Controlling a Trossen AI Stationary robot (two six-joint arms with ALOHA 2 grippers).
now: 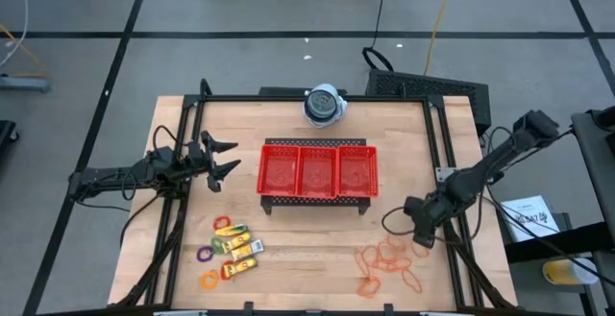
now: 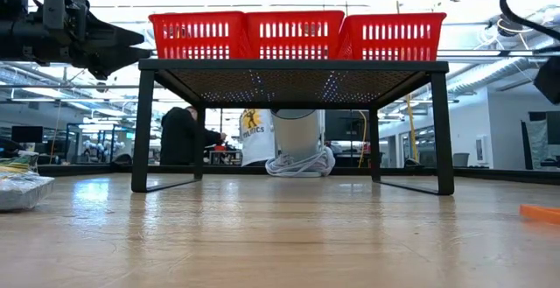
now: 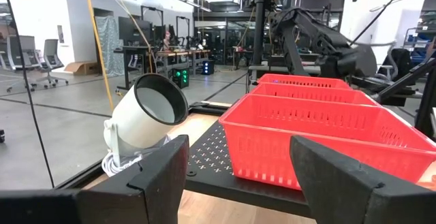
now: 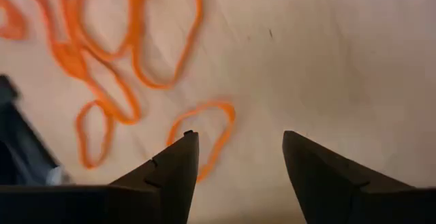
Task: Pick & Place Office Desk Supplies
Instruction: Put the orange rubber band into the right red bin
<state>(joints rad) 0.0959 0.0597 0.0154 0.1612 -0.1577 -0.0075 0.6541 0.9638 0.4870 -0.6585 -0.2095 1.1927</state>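
Observation:
Several thin orange rubber-band loops [image 1: 389,263] lie flat on the wooden table near its front right. My right gripper [image 1: 420,231] hovers over their right end, pointing steeply down. In the right wrist view it is open [image 4: 238,139], with one loop [image 4: 204,132] just beyond its fingertips and nothing between them. Yellow labelled packets [image 1: 240,249] and small coloured rings [image 1: 208,255] lie at the front left. My left gripper [image 1: 223,159] waits open [image 3: 238,149] and level at the table's left, facing the red tray and touching nothing.
A red three-compartment mesh tray [image 1: 317,172] sits on a black perforated stand [image 2: 293,65] at the table's middle. A round white device [image 1: 324,105] stands behind it at the far edge. Bare wood lies between the two piles at the front.

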